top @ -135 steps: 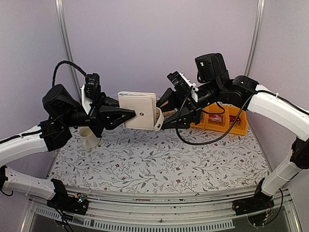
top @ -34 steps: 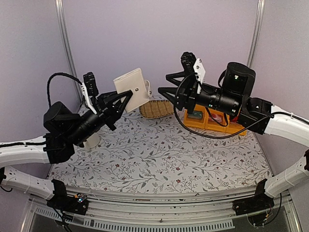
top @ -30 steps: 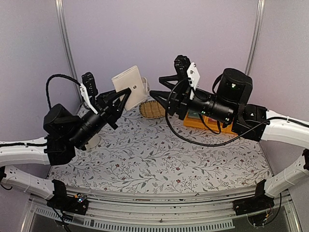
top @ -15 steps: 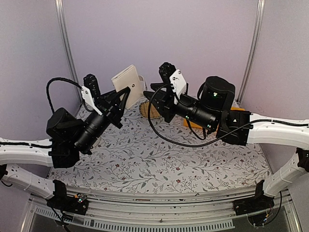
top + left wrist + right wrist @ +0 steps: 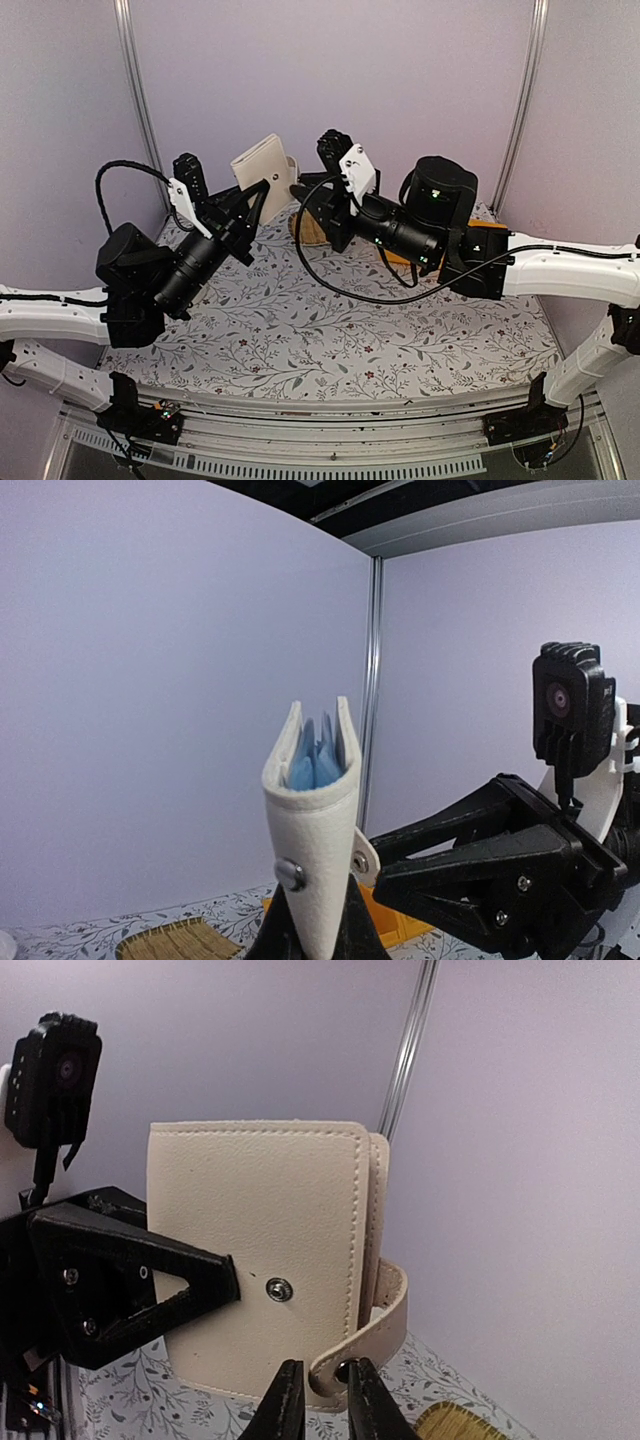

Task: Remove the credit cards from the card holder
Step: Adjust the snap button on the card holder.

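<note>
Above the far left part of the table (image 5: 330, 340), well clear of its top, the holder (image 5: 262, 165) hangs in the left claw (image 5: 255, 200), which is clenched on its lower edge. The right claw (image 5: 325, 1390) meets it from the other side. Its jaws stand close about the tip of the strap (image 5: 385, 1310), but I cannot tell whether they already pinch it.

The likeliest trouble is the pull. The left claw has only a narrow bite on one edge, so a tug on the strap could twist the holder or drag it free, and it would drop to the table. The strap tip is small and curls away, so the right claw could also slip off it or nip the cover instead.

The holder is cream, stitched along its edges, folded and upright, with a metal stud (image 5: 277, 1287) low on its face. The strap hangs loose, unfastened. From the left wrist, light blue cards (image 5: 315, 760) show deep in the gap at its top; no red one is visible.
</note>
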Motion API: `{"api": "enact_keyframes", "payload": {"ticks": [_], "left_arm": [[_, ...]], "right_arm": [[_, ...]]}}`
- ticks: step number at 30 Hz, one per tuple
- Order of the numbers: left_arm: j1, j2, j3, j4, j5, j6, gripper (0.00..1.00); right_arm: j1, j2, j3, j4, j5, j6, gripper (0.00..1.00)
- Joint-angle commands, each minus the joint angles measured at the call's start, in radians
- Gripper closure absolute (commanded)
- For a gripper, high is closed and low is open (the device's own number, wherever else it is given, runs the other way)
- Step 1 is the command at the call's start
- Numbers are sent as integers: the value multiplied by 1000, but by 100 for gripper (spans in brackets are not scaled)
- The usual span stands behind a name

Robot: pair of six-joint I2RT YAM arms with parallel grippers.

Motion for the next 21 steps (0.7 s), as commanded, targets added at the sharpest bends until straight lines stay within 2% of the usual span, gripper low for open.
{"api": "enact_keyframes", "payload": {"ticks": [1, 3, 13, 15, 18, 21], "left_arm": [[-13, 6, 10, 21, 6, 13, 100], [-13, 6, 10, 20, 7, 14, 100], [-14, 4, 8, 15, 8, 15, 100], [-13, 7, 9, 10, 1, 22, 100], [-14, 22, 20, -5, -4, 34, 100], [-17, 34, 25, -6, -5, 37, 100]], "right_arm": [[8, 1, 29, 3, 7, -2, 92], [9, -8, 20, 3, 4, -1, 97], [4, -57, -12, -14, 26, 19, 99], [-13, -85, -22, -26, -69, 39, 99], [-56, -95, -5, -79, -327, 104, 99], [-99, -94, 1, -99, -497, 186, 99]]}}
